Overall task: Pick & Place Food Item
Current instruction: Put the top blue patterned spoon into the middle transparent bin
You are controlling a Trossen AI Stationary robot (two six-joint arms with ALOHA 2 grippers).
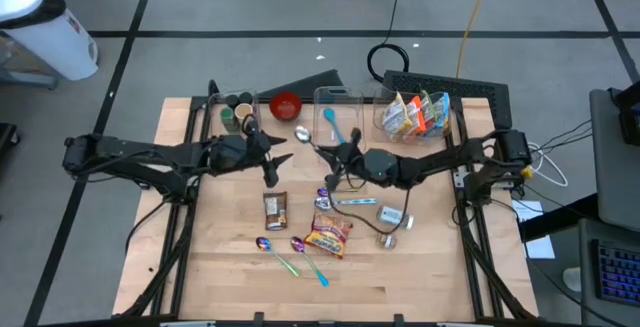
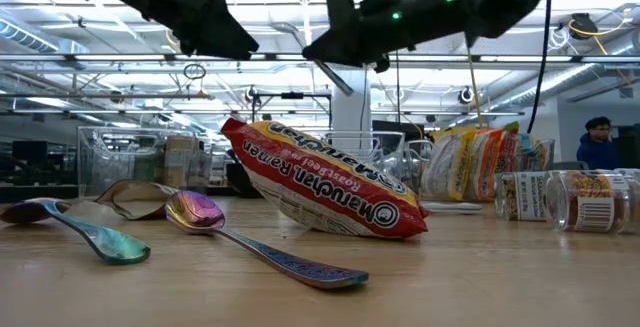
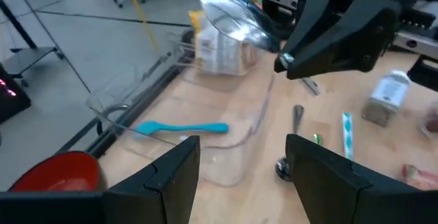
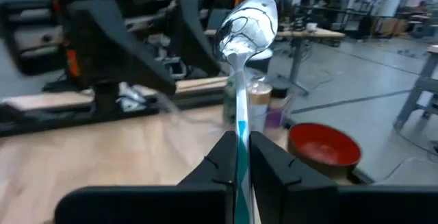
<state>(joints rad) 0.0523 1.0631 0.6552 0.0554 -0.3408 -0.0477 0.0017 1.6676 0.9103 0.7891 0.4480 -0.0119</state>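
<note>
My right gripper (image 4: 239, 142) hovers above the table's middle (image 1: 328, 153), shut on a silver spoon (image 4: 248, 20) whose bowl (image 1: 303, 135) points toward the left arm. My left gripper (image 3: 239, 148) is open and empty, just to the left of the spoon's bowl (image 1: 277, 159), above the table. A red ramen packet (image 1: 330, 235) lies flat on the table near the front; it also shows in the low view (image 2: 320, 179). A brown packet (image 1: 275, 208) lies to its left. My right gripper pinches the spoon's handle (image 4: 239, 129) between its two fingers. The fingers come about level from the table's right and lie along the handle. The spoon is lifted clear of the table and sticks out forward past the fingertips, bowl end free.
A clear bin (image 1: 337, 117) with a blue utensil (image 3: 185, 127), a red bowl (image 1: 286, 105), jars (image 1: 238, 113) and a bin of snack packs (image 1: 415, 115) line the far side. Two iridescent spoons (image 1: 292, 251) and a spice jar (image 1: 392, 215) lie near the ramen.
</note>
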